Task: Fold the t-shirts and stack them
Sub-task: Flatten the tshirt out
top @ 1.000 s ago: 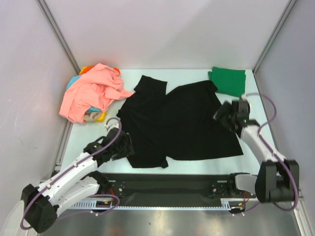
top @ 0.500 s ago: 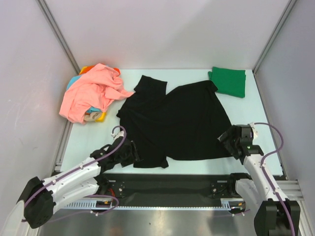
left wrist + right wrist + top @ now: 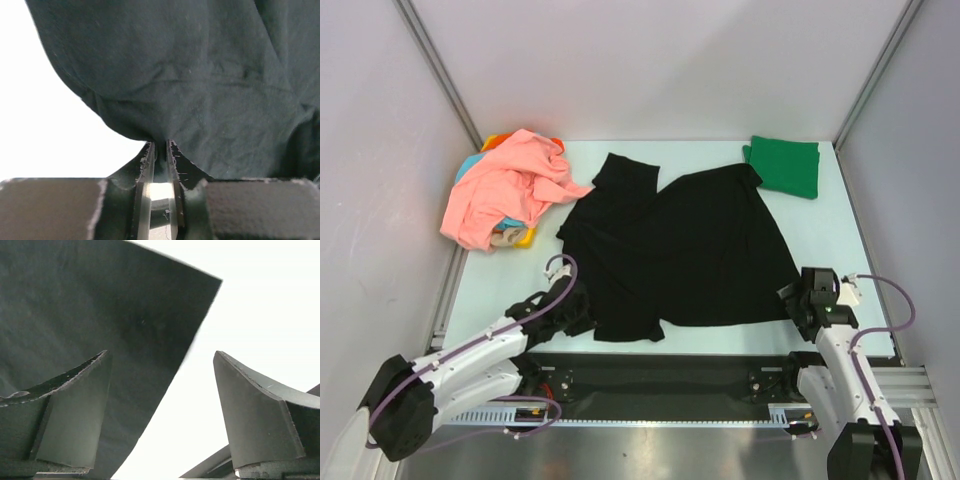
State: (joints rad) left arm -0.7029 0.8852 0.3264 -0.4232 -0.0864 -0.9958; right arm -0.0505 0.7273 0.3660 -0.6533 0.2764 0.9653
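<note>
No writing, label, brand, number or sign can be read in any view; none is made out on the black t-shirt [image 3: 700, 250], the green t-shirt [image 3: 785, 165] or the salmon-pink t-shirt [image 3: 505, 195]; the cloth is seen as plain colour only.

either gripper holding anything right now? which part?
Left gripper is pinched shut on the black t-shirt at its near-left edge. Right gripper is open at the near-right corner, holding nothing.
</note>
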